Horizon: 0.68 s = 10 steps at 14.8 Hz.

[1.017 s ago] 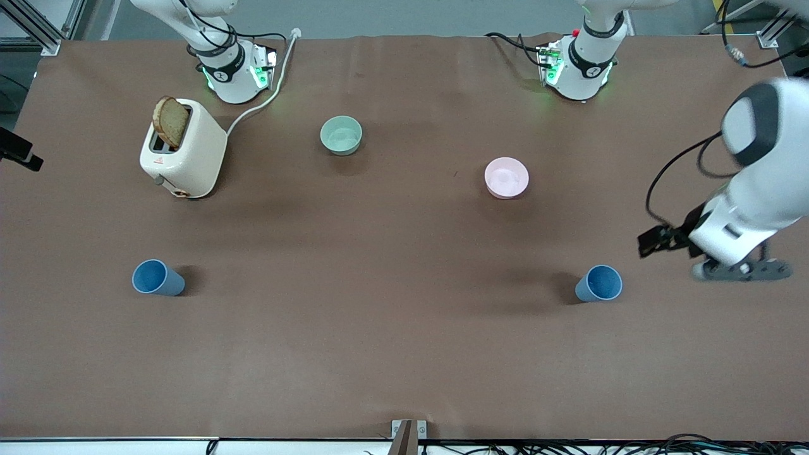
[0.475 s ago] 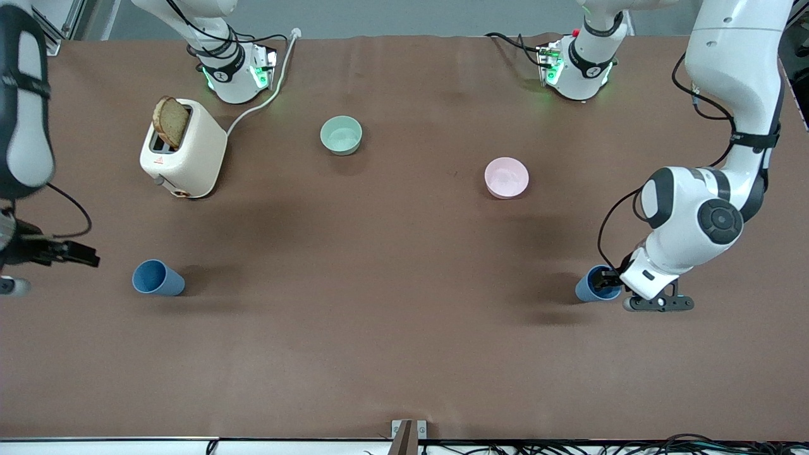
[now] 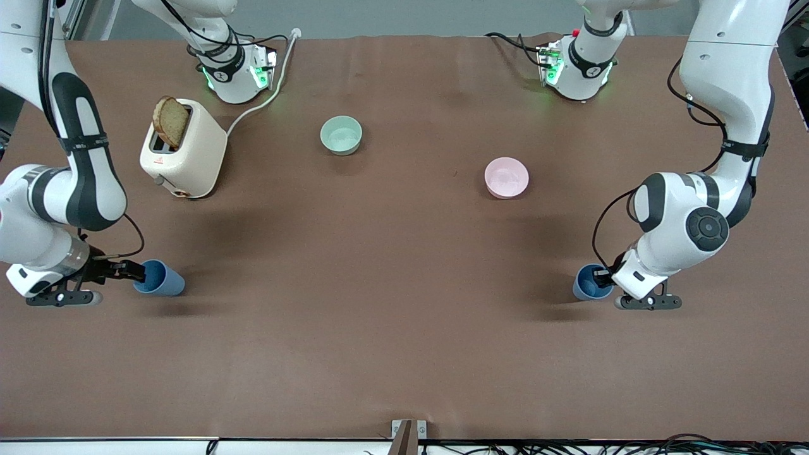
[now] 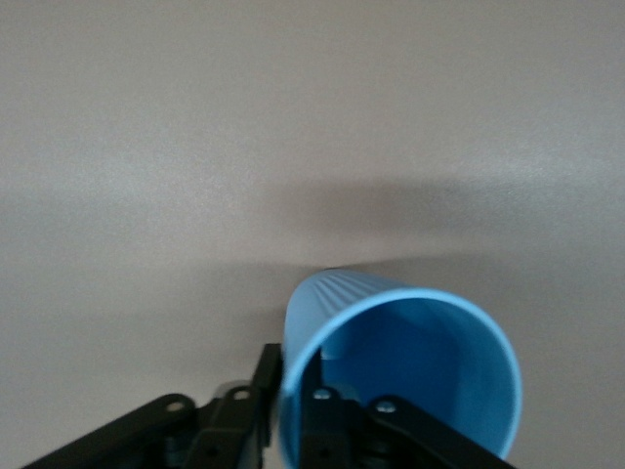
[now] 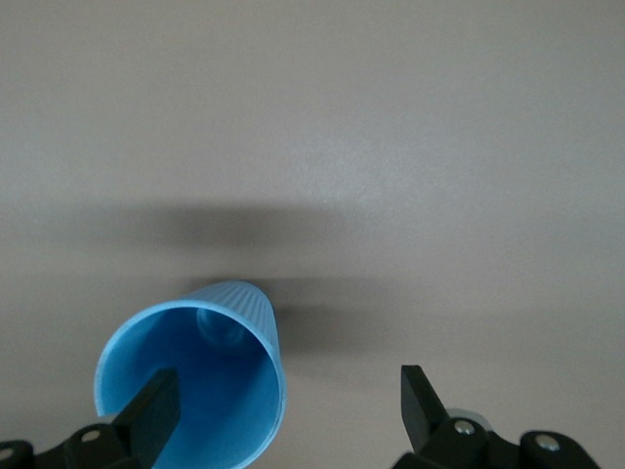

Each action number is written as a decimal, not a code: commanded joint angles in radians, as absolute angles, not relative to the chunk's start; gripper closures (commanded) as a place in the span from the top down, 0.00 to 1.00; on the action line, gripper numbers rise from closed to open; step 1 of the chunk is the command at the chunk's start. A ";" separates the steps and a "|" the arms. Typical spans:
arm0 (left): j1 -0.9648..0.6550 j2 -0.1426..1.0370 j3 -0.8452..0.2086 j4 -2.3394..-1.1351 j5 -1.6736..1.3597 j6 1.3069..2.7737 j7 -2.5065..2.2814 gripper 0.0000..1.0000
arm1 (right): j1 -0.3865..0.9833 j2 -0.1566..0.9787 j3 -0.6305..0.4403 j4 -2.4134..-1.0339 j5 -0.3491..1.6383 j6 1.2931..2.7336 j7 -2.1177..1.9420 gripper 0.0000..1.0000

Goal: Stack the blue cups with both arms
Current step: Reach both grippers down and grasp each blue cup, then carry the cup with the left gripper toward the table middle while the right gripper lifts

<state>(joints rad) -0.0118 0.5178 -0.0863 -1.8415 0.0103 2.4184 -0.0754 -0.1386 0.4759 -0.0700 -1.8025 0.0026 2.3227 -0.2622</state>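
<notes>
At each blue cup [image 3: 165,280] [image 3: 584,284], an end effector [image 3: 134,272] [image 3: 605,278] hides part of the rim.

Table [image 3: 392,303]: broad bare strip between the two blue cups, open for passage.

Obstacles, all farther from the front camera than the cups:
- toaster [image 3: 183,158] with a bread slice [image 3: 170,121] standing out of its slot, at the right arm's end; cord [image 3: 265,95] runs off toward the table's far edge.
- pale green bowl [image 3: 340,135], mid-table.
- pink bowl [image 3: 506,177], toward the left arm's end.

Bowls well apart, with a clear lane between them.
</notes>
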 commanded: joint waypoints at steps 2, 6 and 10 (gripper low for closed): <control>-0.075 0.453 -0.109 -1.827 0.014 2.415 -0.116 0.00 | -0.147 0.485 -0.061 -1.833 0.017 2.361 -0.296 0.93; -0.288 0.457 -0.127 -1.668 0.014 2.260 -0.468 0.00 | -0.146 0.512 -0.060 -1.832 0.020 2.378 -0.295 0.57; -0.544 0.647 -0.117 -1.456 0.014 2.258 -0.789 0.00 | -0.149 0.525 -0.060 -1.824 0.029 2.378 -0.295 0.01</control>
<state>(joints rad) -0.4542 0.5029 -0.1374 -1.5972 0.0106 2.2744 -0.6798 -0.1384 0.5315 -0.0679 -1.8191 0.0057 2.3723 -0.2770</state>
